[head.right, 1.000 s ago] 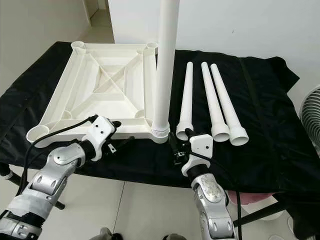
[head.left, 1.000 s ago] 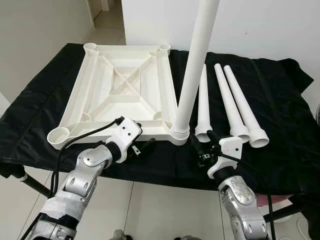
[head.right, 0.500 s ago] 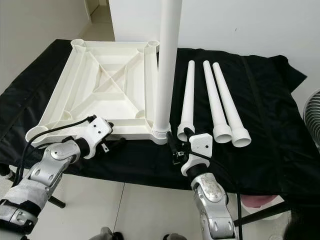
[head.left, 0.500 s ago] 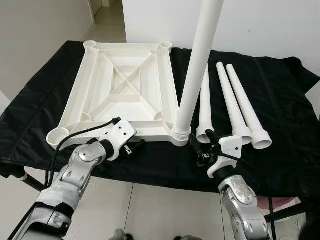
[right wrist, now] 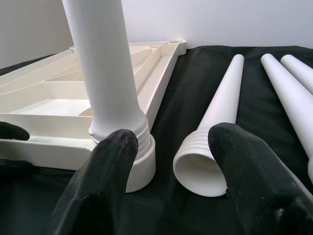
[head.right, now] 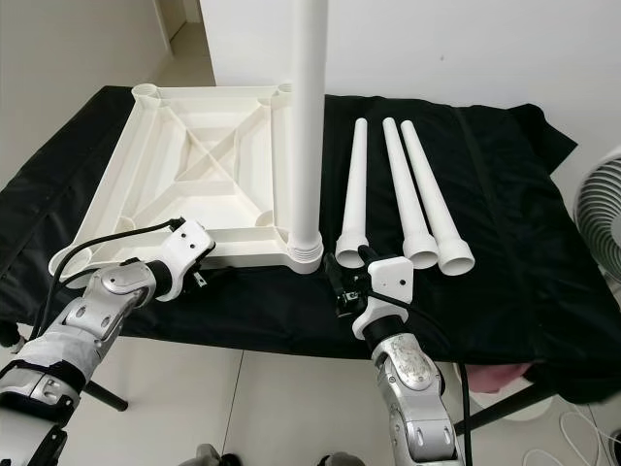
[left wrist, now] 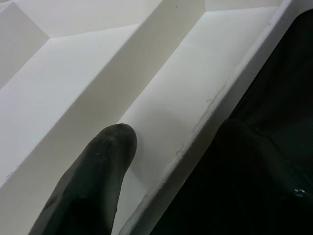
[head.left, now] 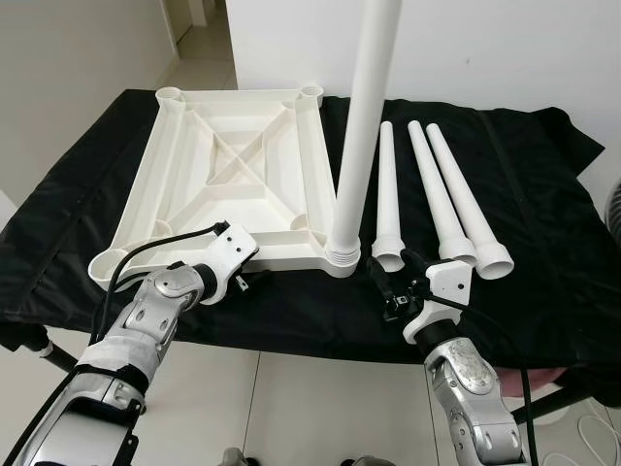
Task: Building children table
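A white tabletop (head.left: pixel 233 184) lies upside down on the black cloth. One white leg (head.left: pixel 361 126) stands upright in its near right corner socket. Three loose legs (head.left: pixel 432 194) lie side by side to the right of it. My left gripper (head.left: pixel 245 279) is at the tabletop's near rim (left wrist: pixel 205 122), open, with one finger (left wrist: pixel 98 186) inside the rim and the other outside over the cloth. My right gripper (head.left: pixel 396 278) is open and holds nothing, hovering at the table's front edge. Its fingers (right wrist: pixel 105 171) point between the upright leg's base (right wrist: pixel 122 137) and the nearest loose leg's mouth (right wrist: pixel 195 161).
The black cloth (head.left: pixel 543 223) covers the whole work table and hangs over its front edge. A white wall stands behind. A fan (head.right: pixel 602 209) is at the far right. Tiled floor (head.left: pixel 291 398) lies below the front edge.
My left gripper has moved left and down, to straddling the tabletop's near rim. The right gripper has hardly moved. The camera has shifted slightly.
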`<state>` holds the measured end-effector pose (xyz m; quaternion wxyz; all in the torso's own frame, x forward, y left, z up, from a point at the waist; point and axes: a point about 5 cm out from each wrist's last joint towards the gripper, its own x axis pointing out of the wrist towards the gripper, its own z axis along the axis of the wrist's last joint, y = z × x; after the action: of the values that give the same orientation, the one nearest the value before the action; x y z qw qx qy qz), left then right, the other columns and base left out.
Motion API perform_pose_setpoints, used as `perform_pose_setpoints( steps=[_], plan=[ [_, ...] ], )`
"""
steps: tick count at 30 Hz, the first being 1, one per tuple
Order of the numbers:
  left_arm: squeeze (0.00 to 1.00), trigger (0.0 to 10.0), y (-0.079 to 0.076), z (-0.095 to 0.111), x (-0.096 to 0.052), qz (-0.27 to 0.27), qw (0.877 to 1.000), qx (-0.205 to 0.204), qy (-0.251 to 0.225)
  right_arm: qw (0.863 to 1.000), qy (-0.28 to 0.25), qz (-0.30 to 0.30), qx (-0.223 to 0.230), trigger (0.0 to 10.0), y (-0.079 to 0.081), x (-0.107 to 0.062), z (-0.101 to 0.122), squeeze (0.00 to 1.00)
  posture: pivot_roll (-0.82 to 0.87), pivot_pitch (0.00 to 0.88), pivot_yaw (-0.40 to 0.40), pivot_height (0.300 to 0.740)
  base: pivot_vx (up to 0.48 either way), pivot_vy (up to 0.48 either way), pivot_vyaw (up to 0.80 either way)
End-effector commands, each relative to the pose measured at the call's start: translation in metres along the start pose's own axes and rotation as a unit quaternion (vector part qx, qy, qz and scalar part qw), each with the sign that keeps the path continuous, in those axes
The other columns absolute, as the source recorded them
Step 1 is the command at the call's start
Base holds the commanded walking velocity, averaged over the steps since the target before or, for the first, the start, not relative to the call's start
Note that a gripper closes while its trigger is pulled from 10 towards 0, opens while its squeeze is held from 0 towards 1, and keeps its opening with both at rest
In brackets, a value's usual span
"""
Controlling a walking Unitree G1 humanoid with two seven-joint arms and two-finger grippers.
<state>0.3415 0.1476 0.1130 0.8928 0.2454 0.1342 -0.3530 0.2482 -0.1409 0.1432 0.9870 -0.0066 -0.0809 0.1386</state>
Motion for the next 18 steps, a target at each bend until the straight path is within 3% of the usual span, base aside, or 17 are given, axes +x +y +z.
perform_pose_setpoints(
  steps=[1,15,18],
  plan=[
    [0.00,0.0,0.012,-0.021,-0.008,0.046,0.997,-0.035,0.042,1.000,0.006,-0.002,0.001,10.0,-0.001,0.001,-0.002,0.00,-0.16,0.063,0.066,0.740,0.000,0.000,0.00],
    [0.00,0.0,0.013,-0.022,-0.007,0.041,0.997,-0.041,0.044,1.000,0.007,-0.002,-0.001,10.0,-0.002,0.002,-0.003,0.00,-0.16,0.063,0.066,0.740,0.000,0.000,0.00],
    [0.00,0.0,0.002,-0.023,-0.009,0.033,0.997,-0.054,0.040,1.000,0.008,-0.001,-0.003,10.0,-0.001,0.002,-0.004,0.00,-0.16,0.064,0.070,0.740,0.000,0.000,0.00]
  ],
)
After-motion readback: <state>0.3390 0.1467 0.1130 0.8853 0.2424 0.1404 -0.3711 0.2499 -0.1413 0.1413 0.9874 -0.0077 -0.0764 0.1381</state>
